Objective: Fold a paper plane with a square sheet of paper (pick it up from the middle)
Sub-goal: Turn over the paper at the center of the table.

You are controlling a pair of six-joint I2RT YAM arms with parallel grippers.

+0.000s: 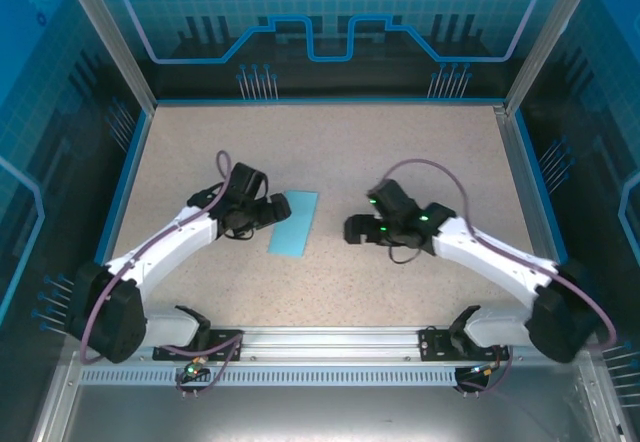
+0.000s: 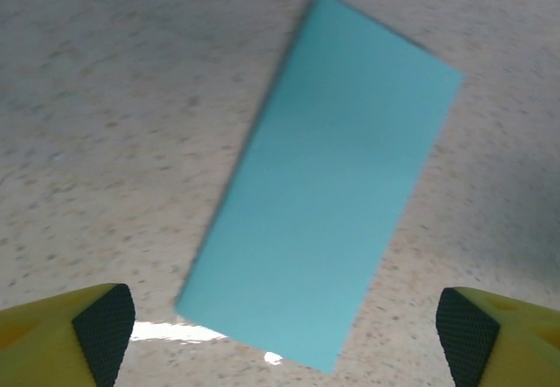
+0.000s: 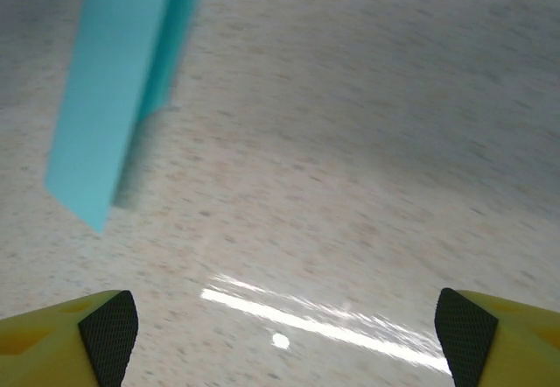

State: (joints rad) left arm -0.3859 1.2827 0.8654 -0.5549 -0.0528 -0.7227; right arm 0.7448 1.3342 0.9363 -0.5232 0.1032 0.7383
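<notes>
Sheet: light cyan matte paper rectangle point(image 1: 294, 224), lying flat
Left gripper point(image 1: 266, 209): my jaws apart, at its 9 o'clock
Right gripper point(image 1: 352, 230): apart, 3 o'clock
Next: align corners before creasing

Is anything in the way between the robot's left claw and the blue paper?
No, nothing visible. The paper lies on the table, and the left gripper is moving above its left side, jaws open, with just bare tabletop around it.
</notes>
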